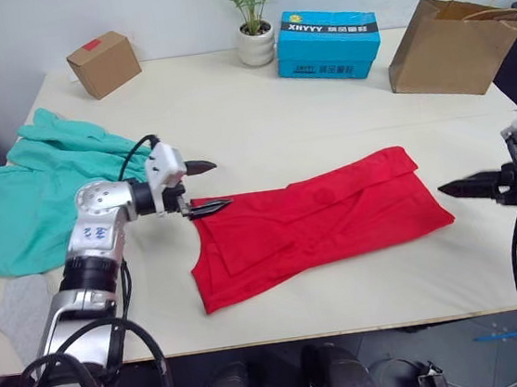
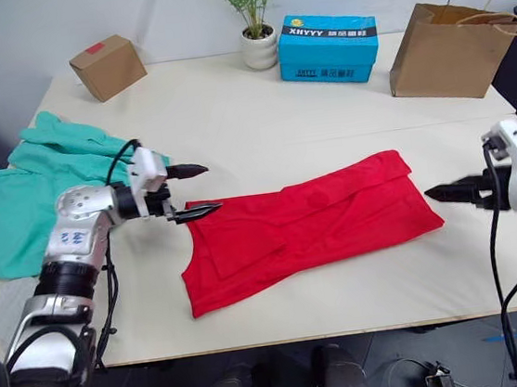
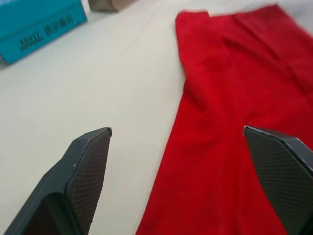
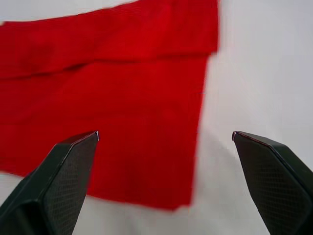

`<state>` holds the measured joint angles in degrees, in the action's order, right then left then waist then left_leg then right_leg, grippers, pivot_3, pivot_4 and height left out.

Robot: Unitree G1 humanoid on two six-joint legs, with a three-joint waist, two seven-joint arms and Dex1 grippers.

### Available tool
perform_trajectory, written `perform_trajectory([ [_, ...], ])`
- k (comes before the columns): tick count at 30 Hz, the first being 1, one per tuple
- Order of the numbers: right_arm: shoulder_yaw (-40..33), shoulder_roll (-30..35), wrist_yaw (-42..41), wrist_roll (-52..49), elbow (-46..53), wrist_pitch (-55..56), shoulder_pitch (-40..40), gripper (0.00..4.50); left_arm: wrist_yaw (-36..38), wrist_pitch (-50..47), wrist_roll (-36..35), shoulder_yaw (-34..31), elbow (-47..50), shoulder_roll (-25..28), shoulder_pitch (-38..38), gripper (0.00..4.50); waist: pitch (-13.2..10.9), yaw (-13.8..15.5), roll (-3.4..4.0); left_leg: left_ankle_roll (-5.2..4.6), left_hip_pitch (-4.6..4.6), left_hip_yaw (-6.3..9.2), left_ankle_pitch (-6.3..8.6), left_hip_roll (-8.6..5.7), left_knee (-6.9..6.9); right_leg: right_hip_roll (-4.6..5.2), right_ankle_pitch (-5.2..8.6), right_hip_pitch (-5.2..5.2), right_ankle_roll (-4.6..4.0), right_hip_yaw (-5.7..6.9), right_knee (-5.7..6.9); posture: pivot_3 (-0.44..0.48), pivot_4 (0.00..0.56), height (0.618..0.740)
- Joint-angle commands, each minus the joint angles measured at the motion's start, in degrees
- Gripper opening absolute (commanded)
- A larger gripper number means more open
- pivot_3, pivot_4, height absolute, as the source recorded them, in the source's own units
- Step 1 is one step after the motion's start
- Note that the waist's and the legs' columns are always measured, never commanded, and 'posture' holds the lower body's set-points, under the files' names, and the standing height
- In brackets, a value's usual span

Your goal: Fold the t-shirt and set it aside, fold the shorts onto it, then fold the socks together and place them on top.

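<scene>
The left claw (image 1: 204, 187) hangs wide open and empty at the t-shirt's (image 1: 318, 219) nine-o'clock end; the right claw (image 1: 451, 189), also spread and empty, sits off its three-o'clock end. The shirt lies mid-surface (image 1: 258, 109), partly folded — long axis eight to two o'clock. At twelve, a blue box (image 1: 328, 43) reads "XHYYY".

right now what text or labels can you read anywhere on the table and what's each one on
"XHYYY": white letters on the top of the blue box at the back of the table.
Smaller dark print on the blue box's front side: "XHYYY" and Chinese characters.
Red sticker on the small cardboard box: no text readable.
Blue marks on the left arm's silver housing: too small to read.
Brown paper bag: no print visible.
</scene>
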<state>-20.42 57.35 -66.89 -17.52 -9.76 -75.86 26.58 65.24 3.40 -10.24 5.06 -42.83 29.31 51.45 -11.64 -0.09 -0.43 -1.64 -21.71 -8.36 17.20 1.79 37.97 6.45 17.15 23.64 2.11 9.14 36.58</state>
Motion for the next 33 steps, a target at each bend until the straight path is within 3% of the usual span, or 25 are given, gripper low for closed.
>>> perform_trajectory([
  [1, -8.15, -3.99, 6.87, -3.97, 15.09, -15.77, -6.32, 4.46, -2.07, 1.91, 3.18, 0.33, -9.29, -1.76, 5.27, 4.50, 0.00, 0.01, -0.07, 0.00, -0.02, 0.04, 0.00, 0.01, 0.03, 0.00, 0.00, 0.00, 0.00, 0.03, -0.02, 0.000, 0.150, 0.740],
  [6, -14.35, -12.38, 17.24, -7.96, 19.41, -16.64, -9.66, 4.46, -2.99, 3.99, 7.76, 2.02, -18.48, -3.88, 9.28, 4.50, 0.01, 0.01, -0.08, -0.09, -0.15, 0.03, 0.05, -0.06, 0.04, 0.06, -0.03, 0.09, 0.04, 0.01, -0.04, 0.000, 0.150, 0.740],
  [11, -12.72, -18.67, 25.02, -12.52, 21.56, -16.64, -10.02, 4.46, -3.10, 2.27, 9.63, 1.90, -23.71, -5.44, 10.91, 4.50, 0.09, -0.27, -0.26, -0.07, -0.26, 0.02, 0.02, -0.05, 0.07, 0.02, -0.03, 0.20, 0.04, 0.02, 0.01, 0.000, 0.150, 0.740],
  [13, -13.50, -20.77, 28.36, -11.74, 19.44, -16.64, -7.11, 4.09, -3.57, 1.04, 9.09, 0.77, -25.19, -6.04, 11.06, 4.50, 0.18, -0.51, -0.49, -0.07, -0.25, 0.01, 0.02, -0.04, 0.08, 0.01, -0.03, 0.20, 0.04, 0.02, 0.04, 0.000, 0.150, 0.740],
  [16, -14.27, -23.49, 32.60, -10.62, 17.19, -16.64, -3.48, 3.22, -2.88, 0.16, 9.73, 0.50, -26.71, -6.32, 10.83, 3.62, 0.22, -1.02, -0.57, -0.08, -0.24, 0.02, -0.01, -0.05, 0.11, 0.04, -0.03, 0.20, 0.04, 0.01, 0.10, 0.000, 0.150, 0.740],
  [25, -13.68, -26.42, 37.30, -10.14, 13.97, -11.59, 0.27, 0.05, -0.34, -3.40, 11.00, 0.45, -26.44, -4.86, 9.71, 0.75, 0.22, -1.52, -0.56, -0.08, -0.25, 0.00, -0.01, -0.06, 0.07, 0.03, -0.03, 0.22, 0.04, 0.01, 0.29, 0.000, 0.150, 0.740],
  [28, -12.54, -26.20, 37.08, -10.65, 12.90, -8.51, 0.71, 0.00, -0.66, -4.97, 10.29, -0.40, -25.32, -4.63, 8.71, 0.05, 0.22, -1.53, -0.56, -0.08, -0.25, 0.00, -0.01, -0.06, 0.07, 0.03, -0.03, 0.23, 0.04, 0.01, 0.29, 0.000, 0.150, 0.740],
  [33, -6.93, -23.69, 34.12, -9.74, 8.01, 2.09, 2.84, 0.00, -4.41, -13.78, 6.70, -3.88, -16.45, -5.53, 6.06, 0.05, 0.22, -1.59, -0.56, -0.08, -0.25, -0.02, -0.01, -0.06, 0.08, 0.04, -0.03, 0.25, 0.05, -0.02, 0.30, 0.000, 0.150, 0.740],
])
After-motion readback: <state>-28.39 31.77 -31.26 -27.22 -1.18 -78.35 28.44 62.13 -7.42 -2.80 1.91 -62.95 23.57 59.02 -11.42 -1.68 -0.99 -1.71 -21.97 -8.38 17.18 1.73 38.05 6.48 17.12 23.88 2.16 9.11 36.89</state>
